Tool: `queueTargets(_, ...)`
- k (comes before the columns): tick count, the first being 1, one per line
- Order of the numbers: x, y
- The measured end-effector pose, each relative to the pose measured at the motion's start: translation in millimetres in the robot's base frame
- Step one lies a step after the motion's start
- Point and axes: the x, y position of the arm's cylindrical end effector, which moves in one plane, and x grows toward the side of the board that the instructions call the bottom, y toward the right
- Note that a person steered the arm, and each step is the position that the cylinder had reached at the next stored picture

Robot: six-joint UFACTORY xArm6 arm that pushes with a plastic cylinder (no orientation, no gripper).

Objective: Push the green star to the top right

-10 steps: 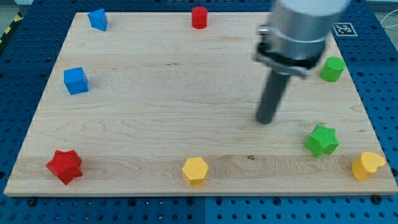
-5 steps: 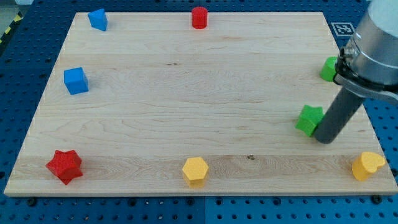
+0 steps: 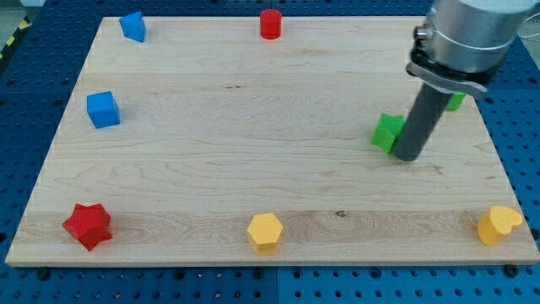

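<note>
The green star lies on the wooden board at the right of centre, partly hidden by my rod. My tip rests on the board right against the star's lower right side. A second green block sits near the right edge, mostly hidden behind the rod and arm body.
A red cylinder and a blue block sit at the top edge. A blue cube is at the left. A red star, a yellow hexagon and a yellow block line the bottom edge.
My tip swung round below the green star and pushed it up and to the left, from the lower right towards the right of centre. The other blocks stayed put.
</note>
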Motion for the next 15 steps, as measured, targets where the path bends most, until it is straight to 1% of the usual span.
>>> queueTargets(1, -14, -28)
queueTargets(2, -41, -34)
queueTargets(5, -142, -37)
queueTargets(6, -166, -22)
queueTargets(8, -214, -15)
queueTargets(10, -249, -13)
queueTargets(11, -258, 3)
queueTargets(13, -265, 60)
queueTargets(15, -278, 75)
